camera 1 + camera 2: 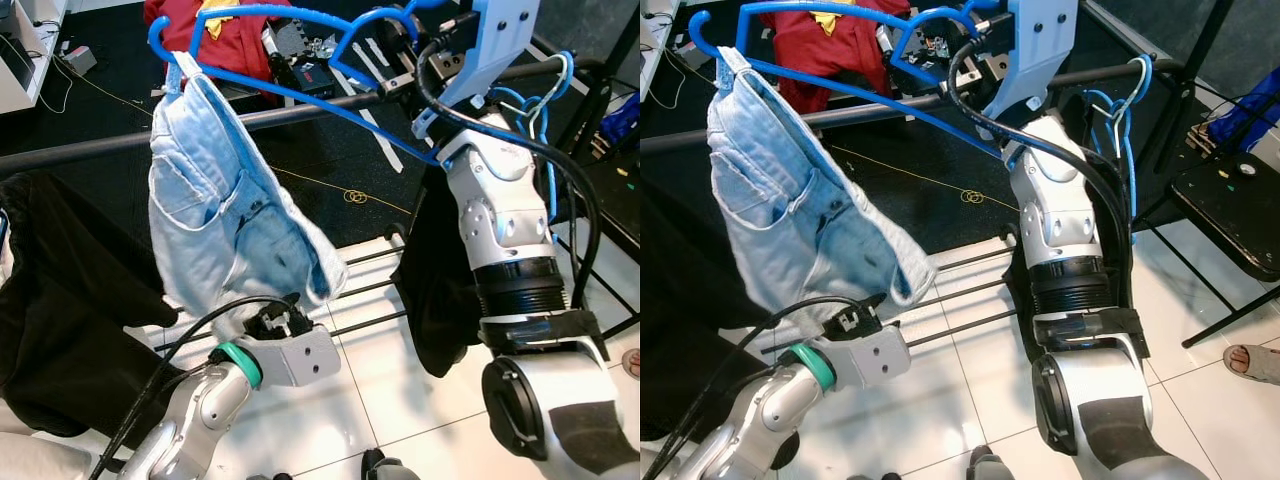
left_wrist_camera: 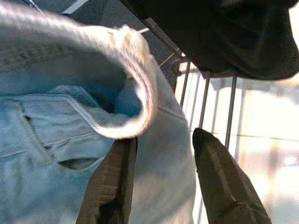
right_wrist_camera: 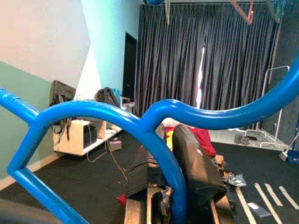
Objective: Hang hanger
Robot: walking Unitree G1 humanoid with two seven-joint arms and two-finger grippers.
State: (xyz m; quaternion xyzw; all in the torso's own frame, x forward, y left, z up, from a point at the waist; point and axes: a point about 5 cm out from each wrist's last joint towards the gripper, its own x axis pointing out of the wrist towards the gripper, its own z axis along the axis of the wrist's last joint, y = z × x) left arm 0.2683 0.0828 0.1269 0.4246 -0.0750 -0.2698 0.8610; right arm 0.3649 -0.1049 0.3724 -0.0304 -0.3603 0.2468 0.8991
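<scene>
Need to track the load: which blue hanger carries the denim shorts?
The blue hanger held by the right claw; denim shorts hang from it. The other hangers carry none.

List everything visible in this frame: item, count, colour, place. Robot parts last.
Blue hanger: one, blue, held up above the rail, carrying the shorts.
Denim shorts: one, light blue, hanging from the hanger's end.
Rail: one, dark, horizontal, behind the shorts.
Spare hangers: a few, blue, hooked at the rail's right end.
Black garments: two, one draped at left, one hanging at right behind the right arm.
Red garment: one, on the dark floor beyond the rail.
Person's foot: one, on the white tiles at right.
Left gripper: open, black fingers at the shorts' lower edge.
Right gripper: shut on the blue hanger.
</scene>
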